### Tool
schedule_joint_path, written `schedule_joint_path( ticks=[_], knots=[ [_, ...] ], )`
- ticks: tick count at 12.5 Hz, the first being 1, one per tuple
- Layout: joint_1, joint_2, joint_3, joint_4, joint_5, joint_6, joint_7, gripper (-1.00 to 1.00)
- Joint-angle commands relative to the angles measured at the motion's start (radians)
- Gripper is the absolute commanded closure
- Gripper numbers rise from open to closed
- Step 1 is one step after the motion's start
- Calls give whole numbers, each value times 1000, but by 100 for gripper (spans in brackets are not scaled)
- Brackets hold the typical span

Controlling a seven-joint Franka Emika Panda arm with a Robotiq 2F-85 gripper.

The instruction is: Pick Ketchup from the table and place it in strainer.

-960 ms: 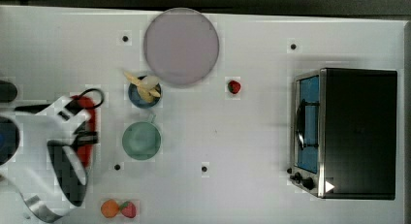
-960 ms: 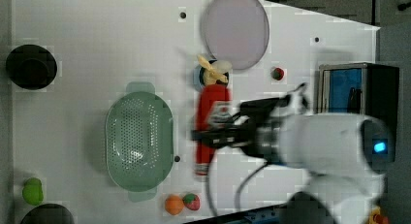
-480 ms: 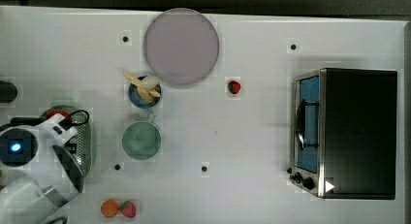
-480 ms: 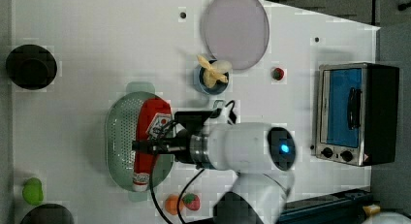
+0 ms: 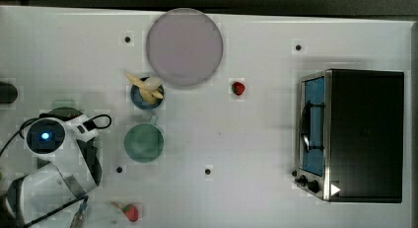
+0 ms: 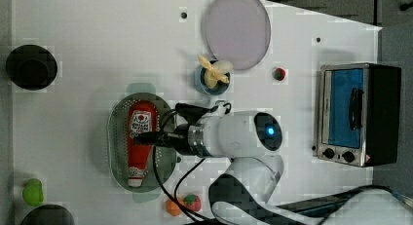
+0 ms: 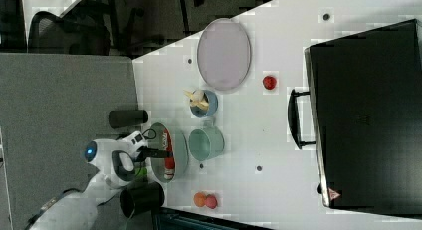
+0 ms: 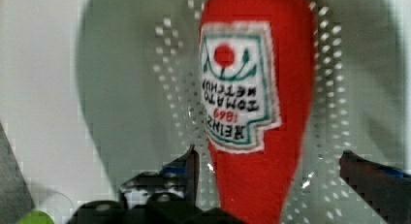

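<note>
Working across the left view from its left edge, I see a black round container [image 6: 31,67] near the top, with a small green piece [image 6: 32,192] far below it, both well apart from the work. Next comes the strainer [image 6: 117,137] on the table [image 6: 97,40], and the Ketchup [image 6: 140,142] lies flat inside it, lengthwise, label up and pale cap toward the left view's bottom. In the wrist view the Ketchup [image 8: 257,112] rests on the holed floor of the strainer [image 8: 131,88], with the two jaws standing wide on either side of its narrower part and a visible gap between each of them and the red body. So I read the gripper [image 6: 146,137] as spread open and holding nothing, hanging just above the bottle.

Further right in the left view sits the arm's white wrist housing [image 6: 238,135]. Beyond it are a blue cup with pale pieces [image 6: 213,76], a large lilac plate [image 6: 237,29], a small red fruit [image 6: 278,74] and the toaster oven [image 6: 358,115] at the far right, all clear of the strainer. Two small orange and red pieces [image 6: 182,204] lie near the left view's bottom.

My judgement is that the pick and the placing are done and the bottle is released where it belongs. What is left for me is only to lift the arm straight away without the jaws catching the bottle or the strainer's rim.
</note>
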Motion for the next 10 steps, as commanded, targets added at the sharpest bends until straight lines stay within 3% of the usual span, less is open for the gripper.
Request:
schedule_joint_path(
  ticks=[1, 6, 10],
  knots=[
    [-15, -228, 29, 93, 5, -133, 161, -100],
    [-94, -486, -46, 201, 7, -684, 157, -100],
    [-134, -573, -180, 294, 6, -887, 155, -100]
  ],
)
